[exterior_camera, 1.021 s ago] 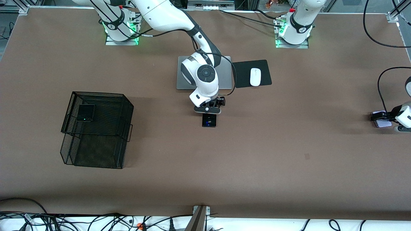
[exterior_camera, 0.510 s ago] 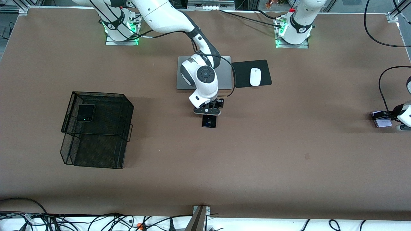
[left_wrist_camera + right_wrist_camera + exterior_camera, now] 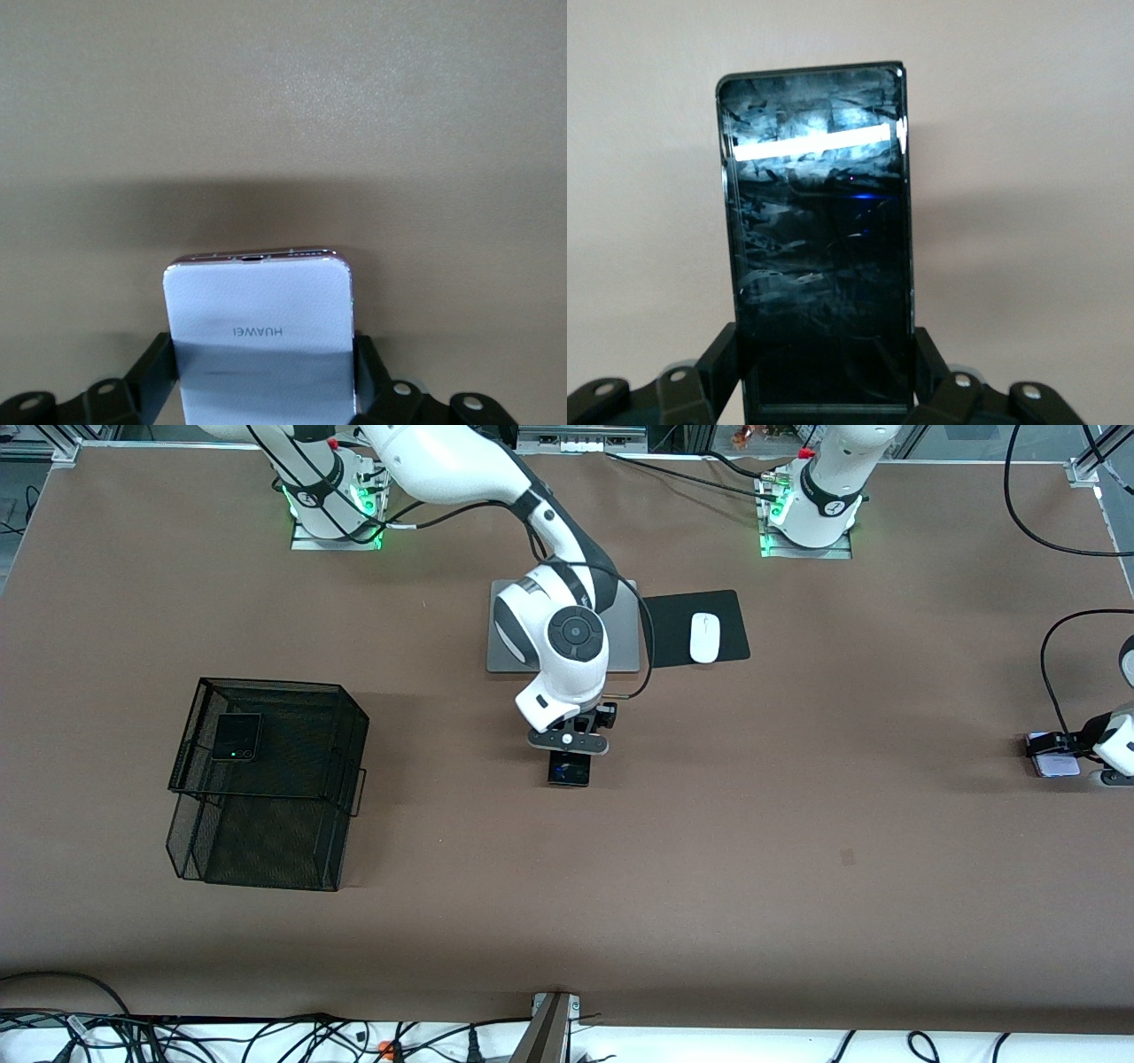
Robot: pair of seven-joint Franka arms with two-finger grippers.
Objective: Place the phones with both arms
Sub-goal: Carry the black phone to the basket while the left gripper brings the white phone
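Note:
The long slim black phone (image 3: 815, 221) sits between the fingers of my right gripper (image 3: 824, 363), which is shut on its long edges. In the front view that phone (image 3: 568, 772) and right gripper (image 3: 568, 757) are over the middle of the table, nearer the camera than the laptop. At the left arm's end of the table my left gripper (image 3: 1056, 753) is shut on the sides of the pale lavender-white phone (image 3: 1059, 767). In the left wrist view that phone (image 3: 257, 305) fills the gap in the left gripper (image 3: 261, 367). The squarish black phone (image 3: 236, 737) lies in the upper mesh tray.
A two-level black wire mesh tray (image 3: 353, 757) stands toward the right arm's end. A closed silver laptop (image 3: 625, 629) lies under the right arm, beside a black pad (image 3: 731, 624) with a white mouse (image 3: 704, 638). Cables run along the table's near edge.
Both grippers have closed on their phones. The right gripper and the black phone have shifted a little toward the front camera and the right arm's end. The left gripper has barely moved.

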